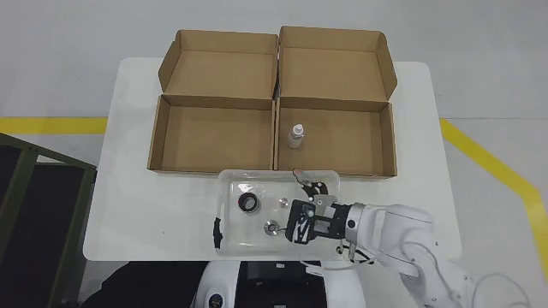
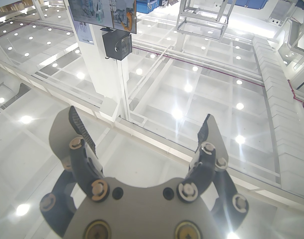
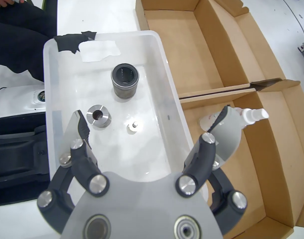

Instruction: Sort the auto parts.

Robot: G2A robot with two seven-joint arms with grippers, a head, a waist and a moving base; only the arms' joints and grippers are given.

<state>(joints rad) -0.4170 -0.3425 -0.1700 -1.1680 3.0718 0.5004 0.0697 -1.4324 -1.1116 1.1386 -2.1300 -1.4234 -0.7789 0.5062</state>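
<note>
- Right gripper [image 3: 152, 113] hangs over the near-right part of the clear bin [image 3: 46, 75], jaws spread wide and holding nothing. One finger is above the bin floor, the other beyond the bin wall on the box side.
- Three parts stand loose on the bin floor, apart from one another: dark bushing [image 3: 124, 80] upright with its bore facing up, silver disc [image 3: 99, 119] flat, and a small stud washer [image 3: 133, 127] just beside the disc.
- Judgement: parts are pooled in the bin as the pick-from stock. The wide jaws suit a descent onto one of them, and the disc lies closest to a finger.
- Spray bottle [image 3: 251, 115] stands upright in the right box [image 1: 377, 141], near the wall shared with the left box [image 1: 214, 137]. The left box holds nothing I can see, so the sort looks barely begun.
- Both boxes sit lids-open on the surface [image 1: 128, 180], directly behind the bin. This probably keeps the carry short.
- Left gripper [image 2: 139, 115] points up at the ceiling, jaws wide, nothing between them.
- In the way: the bin wall stands between the parts and the boxes, so a carry must lift over it. Black tape [image 3: 72, 42] on the bin's left end is well clear of the parts.
</note>
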